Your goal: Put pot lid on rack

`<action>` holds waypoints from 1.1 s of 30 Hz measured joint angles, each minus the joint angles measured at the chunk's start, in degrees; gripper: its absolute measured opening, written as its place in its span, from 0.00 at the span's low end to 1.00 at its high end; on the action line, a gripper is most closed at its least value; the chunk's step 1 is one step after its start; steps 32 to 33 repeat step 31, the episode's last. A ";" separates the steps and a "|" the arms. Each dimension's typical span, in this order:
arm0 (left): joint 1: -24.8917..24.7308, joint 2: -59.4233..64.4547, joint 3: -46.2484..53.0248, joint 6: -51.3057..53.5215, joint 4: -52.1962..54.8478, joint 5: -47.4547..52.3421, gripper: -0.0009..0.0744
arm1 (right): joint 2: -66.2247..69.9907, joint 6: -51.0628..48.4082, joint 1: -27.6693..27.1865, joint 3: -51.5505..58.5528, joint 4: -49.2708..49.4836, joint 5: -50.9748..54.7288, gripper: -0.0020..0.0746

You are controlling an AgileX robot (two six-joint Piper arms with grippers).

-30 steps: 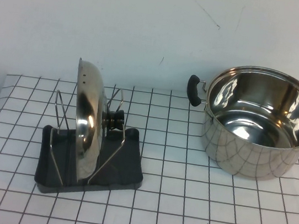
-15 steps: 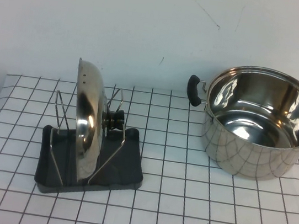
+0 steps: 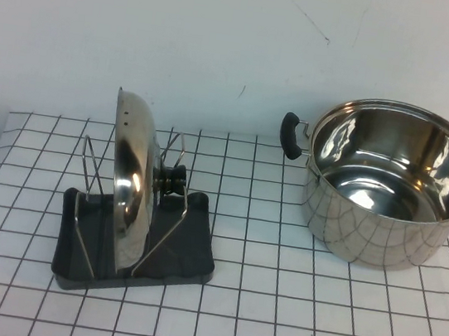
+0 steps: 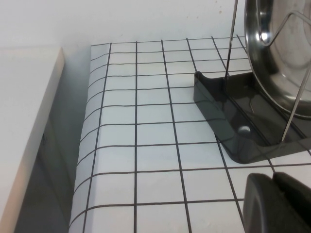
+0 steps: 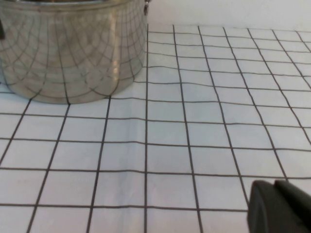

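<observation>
The shiny steel pot lid stands on edge in the black rack, held between its silver wire loops, with its black knob facing right. Neither arm shows in the high view. In the left wrist view my left gripper is shut and empty, low over the checked cloth just short of the rack and the lid. In the right wrist view my right gripper is shut and empty, above the cloth and some way from the pot.
The deep steel pot with black side handles stands open at the back right. A white ledge lies beside the table's left edge. A white wall backs the table.
</observation>
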 joint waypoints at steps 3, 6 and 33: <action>0.00 0.00 0.00 0.00 0.00 0.00 0.01 | 0.00 0.69 -0.54 0.00 -0.04 0.00 0.02; 0.00 0.00 0.00 0.00 0.00 0.00 0.01 | 0.00 0.91 -0.54 0.00 -0.13 0.00 0.02; 3.79 0.00 0.00 0.00 0.00 0.00 0.01 | 0.00 0.83 -0.54 0.00 -0.13 0.00 0.02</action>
